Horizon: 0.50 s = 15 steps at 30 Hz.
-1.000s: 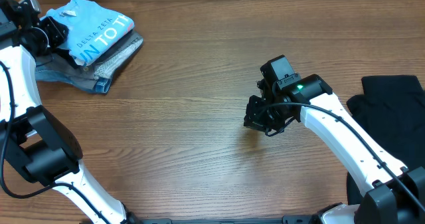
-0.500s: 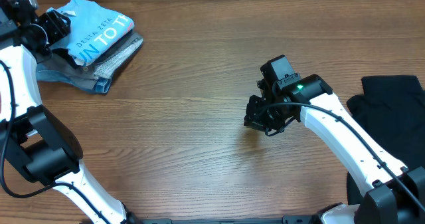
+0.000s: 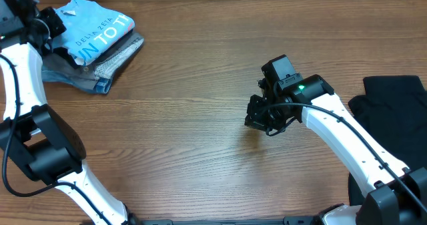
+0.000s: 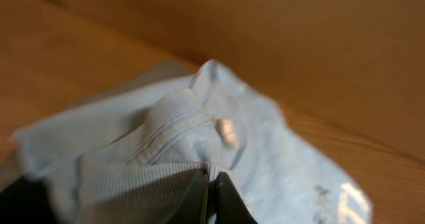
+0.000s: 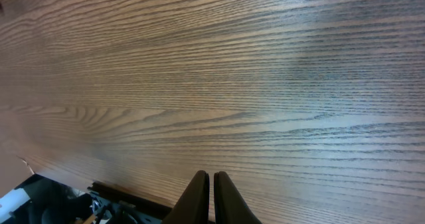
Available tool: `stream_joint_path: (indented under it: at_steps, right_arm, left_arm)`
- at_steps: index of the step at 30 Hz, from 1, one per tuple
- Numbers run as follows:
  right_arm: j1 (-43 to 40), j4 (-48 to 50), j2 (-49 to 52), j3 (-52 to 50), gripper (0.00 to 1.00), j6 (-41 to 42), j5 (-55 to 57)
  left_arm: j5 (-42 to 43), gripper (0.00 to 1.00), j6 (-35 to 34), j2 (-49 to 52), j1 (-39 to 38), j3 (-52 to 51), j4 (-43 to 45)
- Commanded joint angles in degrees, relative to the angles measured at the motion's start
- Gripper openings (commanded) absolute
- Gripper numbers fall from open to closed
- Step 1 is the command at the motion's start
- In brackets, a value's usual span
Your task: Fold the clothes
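Observation:
The clothes lie in a folded stack at the table's far left. A light sky-blue T-shirt [image 3: 93,26] with white and dark navy lettering tops it, over grey and denim pieces [image 3: 100,70]. My left gripper [image 3: 55,23] sits at the shirt's left edge. In the left wrist view its jaws [image 4: 210,184] are shut, tips against the ribbed collar [image 4: 159,177], and no fabric shows between them. A black garment [image 3: 393,111] lies unfolded at the right edge. My right gripper [image 3: 257,121] hovers over bare wood mid-table, shut and empty [image 5: 211,184].
The wooden table [image 3: 187,131] runs between the stack and the black garment. The right arm [image 3: 340,138] reaches in from the lower right, the left arm [image 3: 27,118] from the lower left. The table's front edge and dark hardware [image 5: 80,197] show in the right wrist view.
My left gripper has moved up slightly at the blue shirt's edge, going from slightly open to shut. The stack has stayed in place. The right arm has not moved.

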Motion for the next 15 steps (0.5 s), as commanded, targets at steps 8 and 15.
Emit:
stream_joint_path:
  at_steps: [8, 15]
  right_arm:
    - [0.00, -0.11, -0.37, 0.76, 0.08, -0.22, 0.44]
    - [0.00, -0.42, -0.37, 0.76, 0.08, -0.24, 0.46]
  left_arm:
    - [2.69, 0.14, 1.18, -0.90, -0.42, 2.03, 2.80]
    - [-7.02, 0.90, 3.48, -0.87, -0.11, 2.05, -1.88]
